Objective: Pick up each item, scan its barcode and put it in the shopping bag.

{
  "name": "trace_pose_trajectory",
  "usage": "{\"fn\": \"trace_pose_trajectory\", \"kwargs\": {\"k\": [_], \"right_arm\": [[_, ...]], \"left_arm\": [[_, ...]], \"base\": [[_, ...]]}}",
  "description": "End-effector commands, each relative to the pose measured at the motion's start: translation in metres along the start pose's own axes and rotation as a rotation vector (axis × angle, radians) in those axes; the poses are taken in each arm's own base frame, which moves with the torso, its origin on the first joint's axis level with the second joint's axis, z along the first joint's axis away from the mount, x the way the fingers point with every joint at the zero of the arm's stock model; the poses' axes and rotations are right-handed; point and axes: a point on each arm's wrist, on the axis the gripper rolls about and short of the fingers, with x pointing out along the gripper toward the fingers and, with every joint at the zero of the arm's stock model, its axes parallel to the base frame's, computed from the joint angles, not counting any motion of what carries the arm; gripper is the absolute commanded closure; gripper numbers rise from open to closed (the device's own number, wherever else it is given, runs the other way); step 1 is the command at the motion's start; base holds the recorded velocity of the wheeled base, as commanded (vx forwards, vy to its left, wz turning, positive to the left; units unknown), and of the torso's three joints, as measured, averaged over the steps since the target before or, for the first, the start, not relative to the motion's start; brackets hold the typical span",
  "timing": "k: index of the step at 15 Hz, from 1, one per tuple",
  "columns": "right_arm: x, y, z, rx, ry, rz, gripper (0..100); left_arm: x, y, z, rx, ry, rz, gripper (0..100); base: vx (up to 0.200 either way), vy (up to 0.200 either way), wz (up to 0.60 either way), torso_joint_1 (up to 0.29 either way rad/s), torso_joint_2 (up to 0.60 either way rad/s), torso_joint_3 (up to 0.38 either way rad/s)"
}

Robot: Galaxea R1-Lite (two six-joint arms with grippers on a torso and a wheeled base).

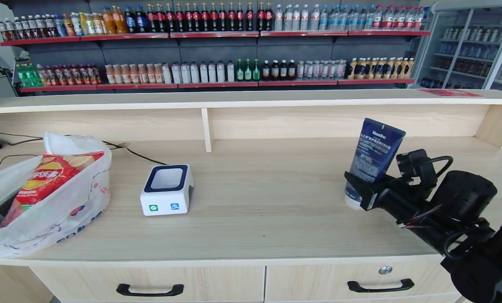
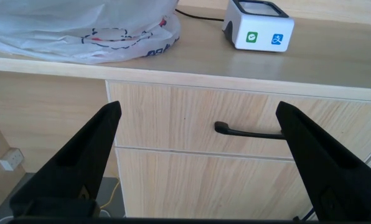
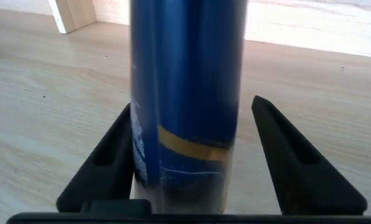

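A blue tube point(image 1: 375, 155) stands cap-down at the right of the counter point(image 1: 255, 202), straddled but not clamped by the right gripper's point(image 3: 192, 104) parted fingers, while the left gripper point(image 2: 198, 109) hangs wide open and empty before the drawers point(image 2: 173, 118), near scanner point(image 1: 166, 189) and bag point(image 1: 65, 210).

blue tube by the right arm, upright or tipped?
Upright. The blue tube stands on its white cap on the counter, flat end up. The right claw brackets its lower part, open.
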Motion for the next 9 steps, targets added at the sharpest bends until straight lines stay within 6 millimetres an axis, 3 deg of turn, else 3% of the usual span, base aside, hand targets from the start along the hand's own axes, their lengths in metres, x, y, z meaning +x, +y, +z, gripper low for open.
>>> {"fn": "trace_pose_trajectory", "kwargs": {"k": [1, 9], "right_arm": [[0.0, 0.002, 0.003, 0.002, -0.01, 0.008, 100], [-0.013, 0.004, 0.027, -0.005, -0.088, 0.012, 100]], "left_arm": [[0.0, 0.0, 0.0, 0.0, 0.001, 0.001, 0], [0.0, 0.0, 0.0, 0.0, 0.0, 0.001, 0]], "base": [[0.0, 0.0, 0.0, 0.0, 0.0, 0.0], [0.0, 0.0, 0.0, 0.0, 0.0, 0.0]]}}
